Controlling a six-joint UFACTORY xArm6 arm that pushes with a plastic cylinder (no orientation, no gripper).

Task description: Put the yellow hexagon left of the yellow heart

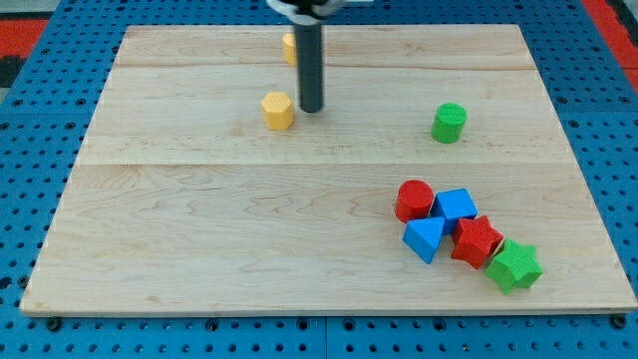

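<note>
Pale wooden plank desk (199, 239) sits on a blue pegboard base (30, 199).

My tip (311, 109), the lower end of the straight dark rod, is down on the desk in the upper middle. No jaws on this rig, only the rod, so nothing is held.

Yellow hexagon block (277, 110) lies just to the view's left of my tip, very close; cannot tell if they touch.

A second yellow block (288, 48) is up near the view's top edge of the desk, mostly hidden behind the rod. Shape cannot be made out; only its left side shows. The hexagon lies below it and slightly to the view's left.

Green cylinder block (449, 123) stands alone at the view's right, well apart from the rest.

Cluster at the lower right, blocks touching or nearly so: red cylinder (414, 200), blue cube-like block (457, 206), blue wedge-shaped block (425, 239), red star-shaped block (477, 242), green star-shaped block (515, 266) at the far lower right.
</note>
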